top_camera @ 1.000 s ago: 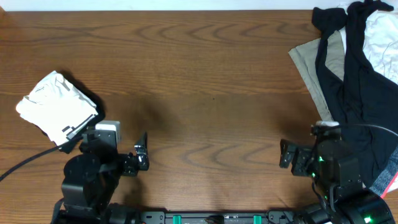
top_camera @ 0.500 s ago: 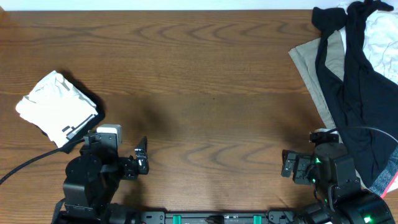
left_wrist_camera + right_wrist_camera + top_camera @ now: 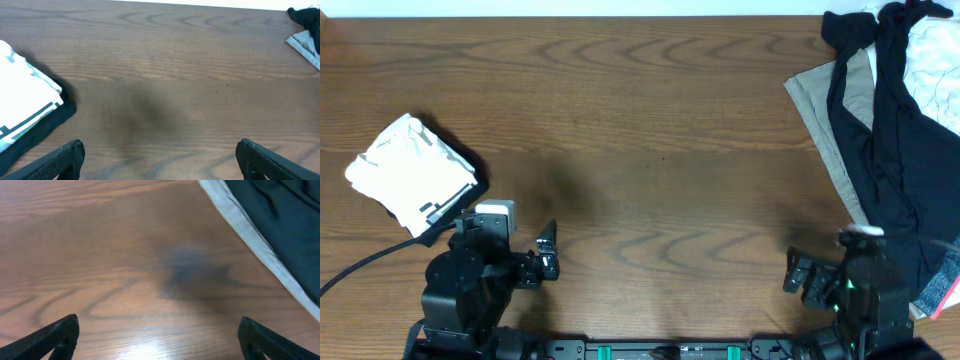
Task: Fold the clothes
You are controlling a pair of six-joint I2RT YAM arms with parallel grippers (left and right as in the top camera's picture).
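Overhead: I'm holding left gripper [image 3: 549, 252] and right gripper [image 3: 797, 276] spread wide, empty, near the front edge of the table [image 3: 660, 120]. One folded white bundle [image 3: 412, 172] is sitting far left, out of the way; the unfolded clothes [image 3: 890, 120] are heaped far right, likely next.

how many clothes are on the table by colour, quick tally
white: 2, the folded bundle at the left and a crumpled piece in the right pile
black: 2, the draped garment on top of that pile and one folded under the white bundle at the left
beige: 1, the flat piece under the black one
total: 5 that I can tell apart; the pile may hide more
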